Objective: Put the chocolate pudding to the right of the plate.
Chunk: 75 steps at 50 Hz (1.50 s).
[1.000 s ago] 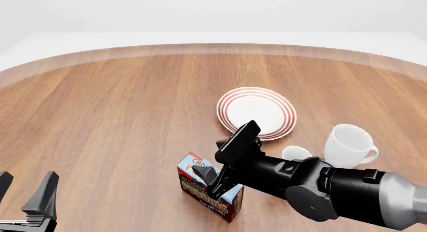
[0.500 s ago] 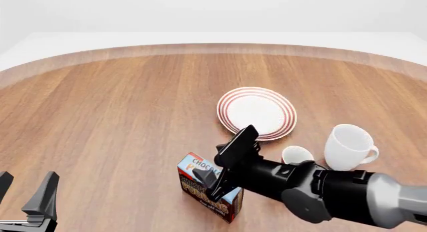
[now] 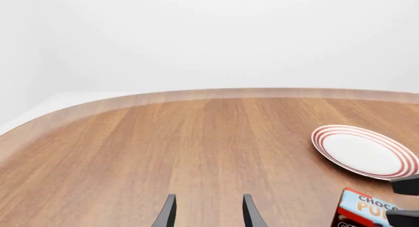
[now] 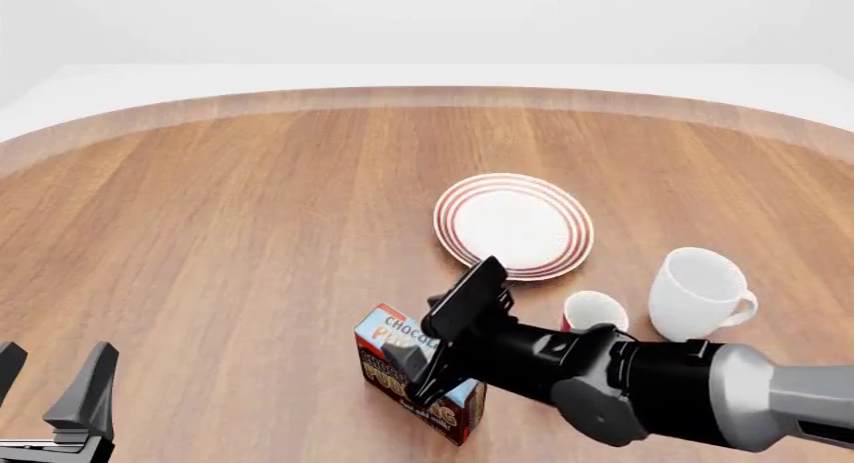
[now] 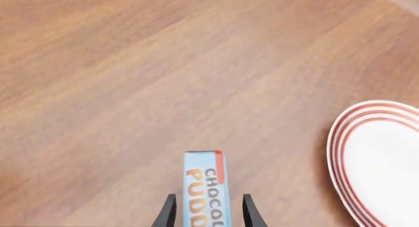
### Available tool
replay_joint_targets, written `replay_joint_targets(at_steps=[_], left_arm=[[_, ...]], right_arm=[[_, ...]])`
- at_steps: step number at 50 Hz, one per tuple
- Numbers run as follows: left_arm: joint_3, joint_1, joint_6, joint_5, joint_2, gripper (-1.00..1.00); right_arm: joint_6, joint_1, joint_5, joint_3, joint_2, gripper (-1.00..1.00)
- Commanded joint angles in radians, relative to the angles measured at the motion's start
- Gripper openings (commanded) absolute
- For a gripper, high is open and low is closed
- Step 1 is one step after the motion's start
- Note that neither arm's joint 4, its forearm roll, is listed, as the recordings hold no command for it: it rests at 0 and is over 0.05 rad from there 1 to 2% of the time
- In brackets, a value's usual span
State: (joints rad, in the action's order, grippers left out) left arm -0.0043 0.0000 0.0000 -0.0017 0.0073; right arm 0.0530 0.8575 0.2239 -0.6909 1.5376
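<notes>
The chocolate pudding [image 4: 395, 335], a small carton with a light blue top and dark sides, stands upright near the table's front, in front and left of the plate [image 4: 514, 223]. My right gripper [image 4: 445, 331] is open and straddles the carton from above. In the right wrist view the carton [image 5: 204, 180] sits between the two fingers with a small gap on each side, and the plate [image 5: 383, 161] lies apart from it. My left gripper [image 4: 56, 395] is open and holds nothing at the front left corner. The left wrist view shows the carton [image 3: 366, 211] and plate [image 3: 363, 151].
A plain white mug [image 4: 697, 291] stands right of the plate. A smaller cup with a red side [image 4: 594, 310] stands just left of that mug. Bare wooden tabletop [image 4: 240, 233] stretches across the left half, with its curved rim at the back.
The right gripper has drawn back toward the table's near edge and sunk lower around the carton, uncovering the small cup. Carton, plate, mugs and left arm have not moved.
</notes>
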Motion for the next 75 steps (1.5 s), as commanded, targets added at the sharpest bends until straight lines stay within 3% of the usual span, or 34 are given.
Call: replay_joint_targets(at_steps=[1, 75], left_arm=[[0.000, 0.000, 0.000, 0.000, 0.000, 1.00], [0.000, 0.000, 0.000, 0.000, 0.000, 1.00]], right_arm=[[-0.007, 0.007, 0.007, 0.000, 0.016, 1.00], [-0.031, 0.001, 0.080, 0.025, 0.111, 1.00]])
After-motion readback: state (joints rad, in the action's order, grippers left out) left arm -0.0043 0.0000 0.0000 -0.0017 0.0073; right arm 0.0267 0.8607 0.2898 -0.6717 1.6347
